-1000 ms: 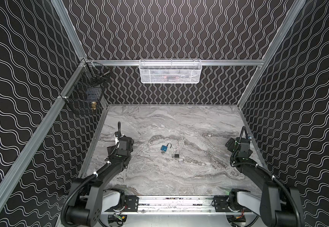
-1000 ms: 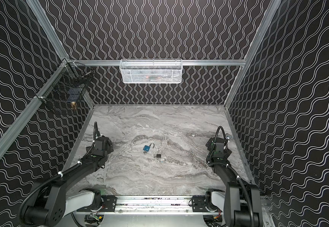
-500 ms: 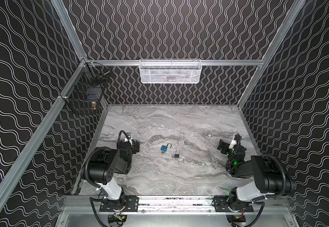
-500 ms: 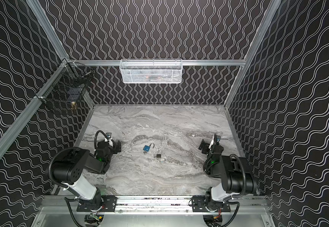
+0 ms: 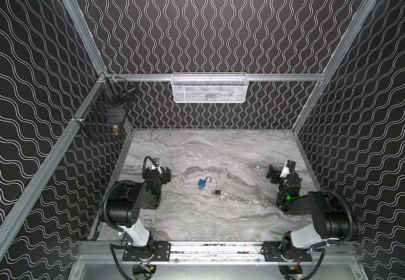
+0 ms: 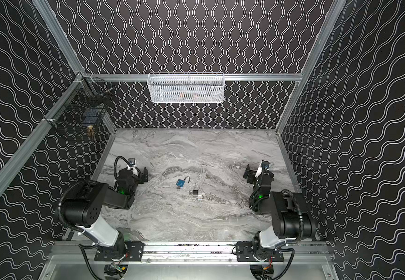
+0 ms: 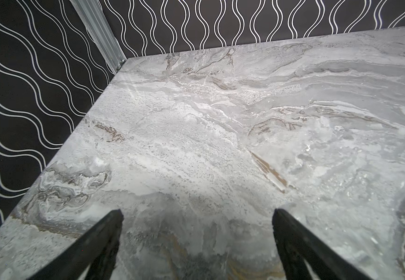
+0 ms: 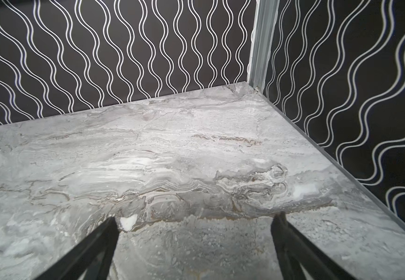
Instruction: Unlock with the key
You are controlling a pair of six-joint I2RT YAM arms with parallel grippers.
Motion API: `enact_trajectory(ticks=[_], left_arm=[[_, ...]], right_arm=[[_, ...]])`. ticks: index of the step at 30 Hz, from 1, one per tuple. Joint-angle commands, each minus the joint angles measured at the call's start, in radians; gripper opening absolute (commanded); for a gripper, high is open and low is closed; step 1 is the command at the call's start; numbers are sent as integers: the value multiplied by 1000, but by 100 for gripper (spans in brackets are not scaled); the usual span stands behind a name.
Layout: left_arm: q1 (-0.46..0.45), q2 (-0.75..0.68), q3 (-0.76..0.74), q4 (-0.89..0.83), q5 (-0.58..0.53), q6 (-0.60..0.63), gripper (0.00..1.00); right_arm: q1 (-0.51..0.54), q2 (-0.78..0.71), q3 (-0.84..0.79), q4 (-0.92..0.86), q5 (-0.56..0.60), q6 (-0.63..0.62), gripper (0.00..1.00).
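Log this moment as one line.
left tool: open, empty | right tool: open, empty | blue padlock, silver padlock: on table, apart from both tools

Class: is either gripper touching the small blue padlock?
No, the small blue padlock lies far from the left gripper and right gripper.

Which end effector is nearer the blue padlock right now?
Left. The left end effector is to the left of the blue padlock; the right end effector is farther away, to its right.
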Motion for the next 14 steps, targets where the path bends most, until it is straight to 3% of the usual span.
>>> enact_trajectory(ticks=[1, 14], left_arm=[[2, -1, 0, 32, 1, 11, 99], [2, -1, -1, 31, 1, 10, 99]], right_arm=[[2, -4, 4, 46, 5, -13, 99], [2, 1, -1, 56, 5, -15, 99]])
